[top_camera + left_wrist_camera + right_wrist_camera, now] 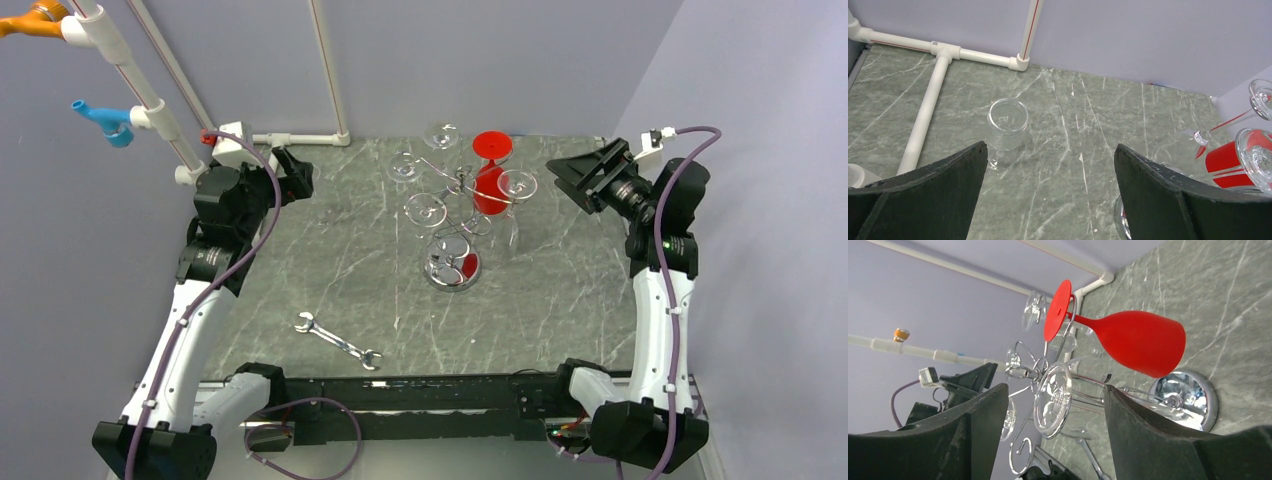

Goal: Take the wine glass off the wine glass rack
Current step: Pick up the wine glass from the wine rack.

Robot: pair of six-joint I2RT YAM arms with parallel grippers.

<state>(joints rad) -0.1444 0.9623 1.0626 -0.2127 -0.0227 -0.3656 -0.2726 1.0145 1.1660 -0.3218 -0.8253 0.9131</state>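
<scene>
The wine glass rack [452, 268] stands mid-table, its shiny dished base [1190, 396] below curled wire arms. Hanging from the arms are a red wine glass [1140, 342] and clear ones. One clear wine glass [517, 184] hangs on the rack's right side; its round foot [1053, 399] lies just ahead of my right gripper's [1054, 391] spread fingers, not yet between them. In the top view that right gripper [556, 180] is level with the rack's top. My left gripper [1050, 150] is open and empty over the table at the back left [297, 176].
A clear glass [1007, 125] stands upright on the table ahead of the left gripper, near a white pipe frame [938, 70]. A silver wrench [338, 341] lies near the front edge. Grey walls close in the back and right.
</scene>
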